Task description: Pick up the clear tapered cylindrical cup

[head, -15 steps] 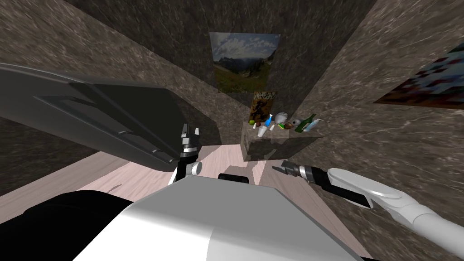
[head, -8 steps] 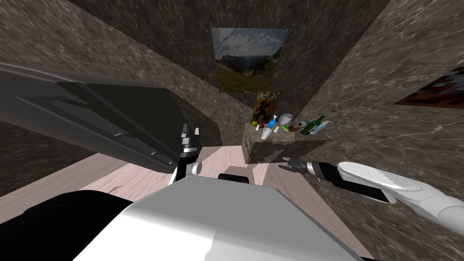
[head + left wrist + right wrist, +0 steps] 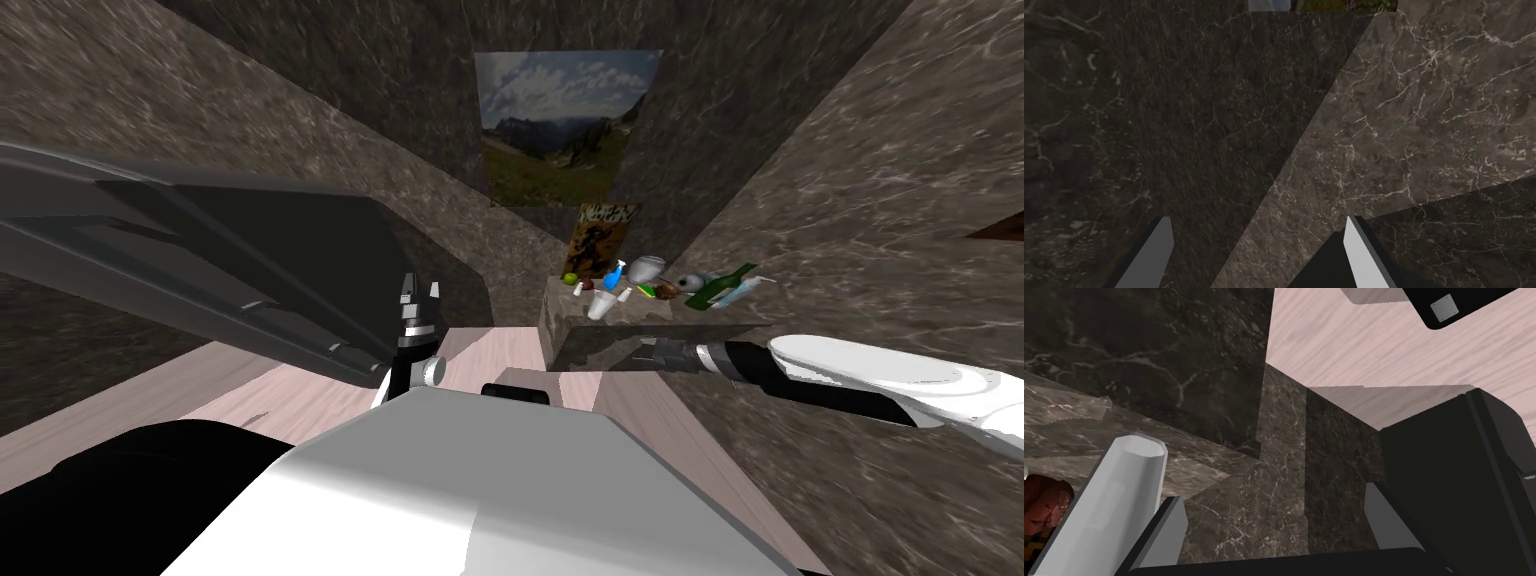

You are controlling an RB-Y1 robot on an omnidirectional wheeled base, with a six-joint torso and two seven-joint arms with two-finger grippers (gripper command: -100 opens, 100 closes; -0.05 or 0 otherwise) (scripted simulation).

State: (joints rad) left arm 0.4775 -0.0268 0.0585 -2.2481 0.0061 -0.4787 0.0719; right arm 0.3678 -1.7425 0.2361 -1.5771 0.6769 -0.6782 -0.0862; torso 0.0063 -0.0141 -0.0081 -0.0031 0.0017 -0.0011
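The cup [image 3: 600, 305] is pale and tapered and stands at the front of a marble ledge [image 3: 560, 318] among several small items. In the right wrist view the cup [image 3: 1104, 503] appears large and light grey, just outside one finger and not between the two. My right gripper [image 3: 648, 352] [image 3: 1274, 513] is open and empty, level with the ledge's front face, a little below and right of the cup. My left gripper [image 3: 420, 293] [image 3: 1256, 245] points up near my chest, open, facing marble walls.
Behind the cup are a blue bottle [image 3: 613, 277], a grey bowl [image 3: 647, 267], a green bottle [image 3: 725, 288], a green fruit [image 3: 570, 279] and a printed box [image 3: 600, 238]. A red-brown item [image 3: 1044, 500] lies beside the cup. A big dark grey panel [image 3: 200, 250] juts in at left. Marble walls close in.
My right arm has reached forward and up, from over the floor to the ledge's front face. The ledge and the wall picture have grown larger in the head view, so I have moved forward.
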